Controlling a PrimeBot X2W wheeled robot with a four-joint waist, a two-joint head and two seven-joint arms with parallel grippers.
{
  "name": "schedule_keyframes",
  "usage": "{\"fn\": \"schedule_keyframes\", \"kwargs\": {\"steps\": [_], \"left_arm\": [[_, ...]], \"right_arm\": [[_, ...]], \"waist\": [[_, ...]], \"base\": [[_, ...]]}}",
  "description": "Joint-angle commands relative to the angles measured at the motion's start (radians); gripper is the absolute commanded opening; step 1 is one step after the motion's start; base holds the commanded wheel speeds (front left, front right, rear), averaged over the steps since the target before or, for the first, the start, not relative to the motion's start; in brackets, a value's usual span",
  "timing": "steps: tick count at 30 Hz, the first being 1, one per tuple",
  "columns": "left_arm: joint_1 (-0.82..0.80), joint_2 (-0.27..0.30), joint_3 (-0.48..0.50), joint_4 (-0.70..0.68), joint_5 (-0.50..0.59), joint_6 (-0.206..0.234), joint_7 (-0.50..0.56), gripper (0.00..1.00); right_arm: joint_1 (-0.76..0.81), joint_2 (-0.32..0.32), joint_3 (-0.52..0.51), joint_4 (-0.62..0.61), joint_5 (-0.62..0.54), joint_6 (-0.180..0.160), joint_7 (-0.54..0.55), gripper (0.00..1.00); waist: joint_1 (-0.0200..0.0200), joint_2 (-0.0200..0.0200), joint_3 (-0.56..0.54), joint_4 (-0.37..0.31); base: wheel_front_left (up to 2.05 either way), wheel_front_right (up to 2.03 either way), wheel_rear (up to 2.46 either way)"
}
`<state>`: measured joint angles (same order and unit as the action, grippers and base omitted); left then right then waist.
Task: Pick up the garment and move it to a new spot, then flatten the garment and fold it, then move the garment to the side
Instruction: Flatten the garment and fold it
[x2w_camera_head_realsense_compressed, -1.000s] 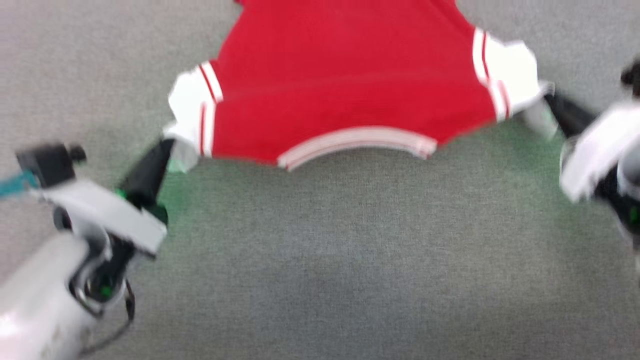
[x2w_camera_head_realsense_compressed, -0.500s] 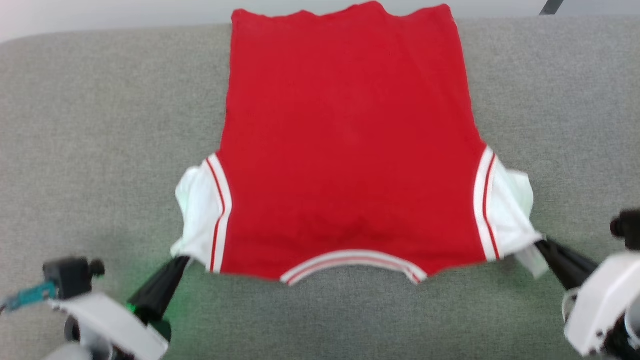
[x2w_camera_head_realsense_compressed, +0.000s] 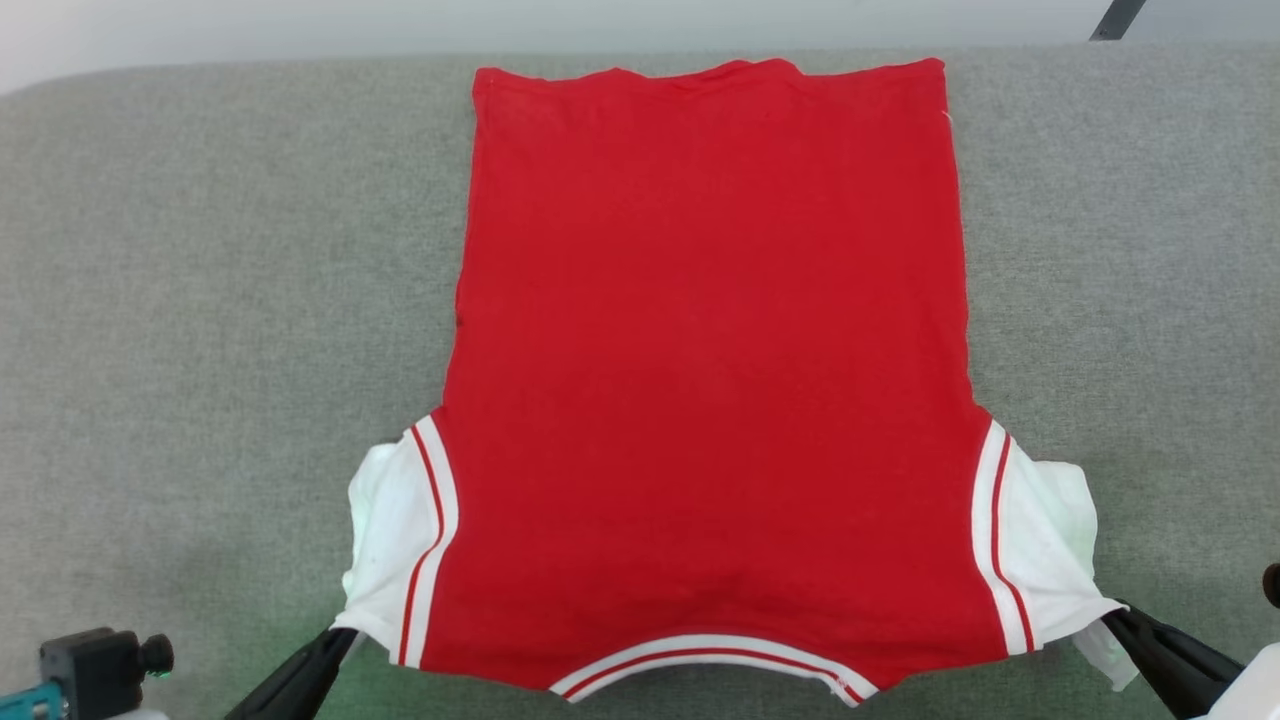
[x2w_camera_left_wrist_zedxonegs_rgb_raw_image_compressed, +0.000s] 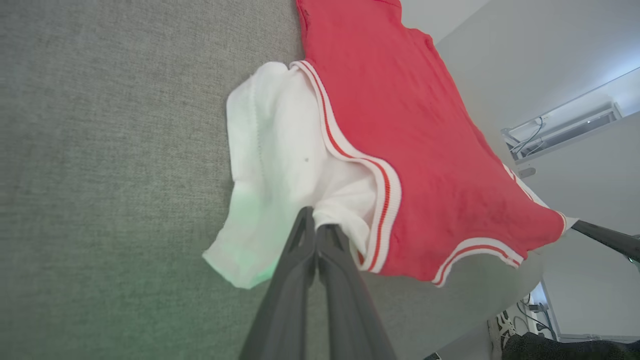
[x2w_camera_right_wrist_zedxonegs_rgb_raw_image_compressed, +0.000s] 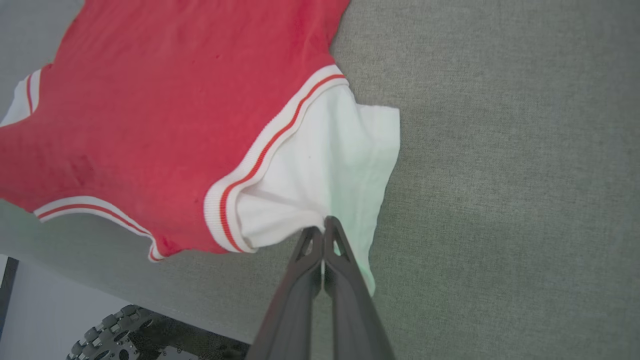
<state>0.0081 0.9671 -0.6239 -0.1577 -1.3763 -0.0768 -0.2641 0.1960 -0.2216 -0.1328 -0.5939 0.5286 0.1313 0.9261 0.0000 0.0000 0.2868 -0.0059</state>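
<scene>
The garment (x2w_camera_head_realsense_compressed: 710, 350) is a red shirt with white sleeves. It lies spread flat on the grey surface (x2w_camera_head_realsense_compressed: 200, 300), collar toward me and hem at the far edge. My left gripper (x2w_camera_head_realsense_compressed: 342, 634) is shut on the corner of the left white sleeve (x2w_camera_head_realsense_compressed: 385, 540). The left wrist view shows that gripper (x2w_camera_left_wrist_zedxonegs_rgb_raw_image_compressed: 315, 226) pinching the sleeve of the garment (x2w_camera_left_wrist_zedxonegs_rgb_raw_image_compressed: 415, 140). My right gripper (x2w_camera_head_realsense_compressed: 1112, 618) is shut on the right white sleeve (x2w_camera_head_realsense_compressed: 1050, 540). In the right wrist view its tips (x2w_camera_right_wrist_zedxonegs_rgb_raw_image_compressed: 325, 223) pinch the sleeve cloth of the garment (x2w_camera_right_wrist_zedxonegs_rgb_raw_image_compressed: 165, 100).
The grey surface's far edge (x2w_camera_head_realsense_compressed: 250, 62) runs along the top, with pale floor beyond. Bare grey surface lies on both sides of the shirt. My wheeled base (x2w_camera_right_wrist_zedxonegs_rgb_raw_image_compressed: 115, 340) shows below the near edge. A small black camera mount (x2w_camera_head_realsense_compressed: 100, 662) sits at lower left.
The head camera has tilted, shifting the whole picture. Both grippers stay shut on the sleeves. The shirt has gone from stretched and blurred to lying flat, its hem drawn back onto the surface.
</scene>
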Motion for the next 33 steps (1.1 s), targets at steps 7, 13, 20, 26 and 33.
{"fn": "schedule_keyframes", "kwargs": {"steps": [7, 13, 20, 26, 33], "left_arm": [[-0.049, -0.042, -0.023, 0.008, 0.047, 0.013, 0.039, 0.0], [-0.108, -0.109, -0.072, 0.116, 0.073, -0.006, 0.085, 0.0], [-0.161, -0.174, -0.118, 0.252, 0.103, -0.032, 0.108, 0.0], [-0.186, -0.204, -0.134, 0.328, 0.106, -0.04, 0.103, 0.0], [-0.205, -0.218, -0.152, 0.361, 0.1, -0.047, 0.094, 0.0]], "right_arm": [[-0.036, -0.03, 0.06, 0.077, -0.011, -0.001, 0.008, 0.0], [-0.088, -0.084, 0.154, 0.214, -0.008, -0.001, -0.03, 0.0], [-0.115, -0.112, 0.23, 0.37, 0.006, -0.001, -0.101, 0.0], [-0.132, -0.117, 0.28, 0.47, -0.004, -0.001, -0.159, 0.0], [-0.152, -0.115, 0.322, 0.534, 0.0, -0.002, -0.215, 0.34]], "waist": [[0.0, 0.0, 0.019, -0.002], [0.0, 0.0, 0.036, -0.002], [0.0, 0.0, 0.051, 0.008], [0.0, 0.0, 0.058, 0.01], [0.0, 0.0, 0.053, 0.002]], "base": [[0.0, 0.0, 0.0], [0.0, 0.0, 0.0], [0.0, 0.0, 0.0], [0.0, 0.0, 0.0], [0.0, 0.0, 0.0]]}}
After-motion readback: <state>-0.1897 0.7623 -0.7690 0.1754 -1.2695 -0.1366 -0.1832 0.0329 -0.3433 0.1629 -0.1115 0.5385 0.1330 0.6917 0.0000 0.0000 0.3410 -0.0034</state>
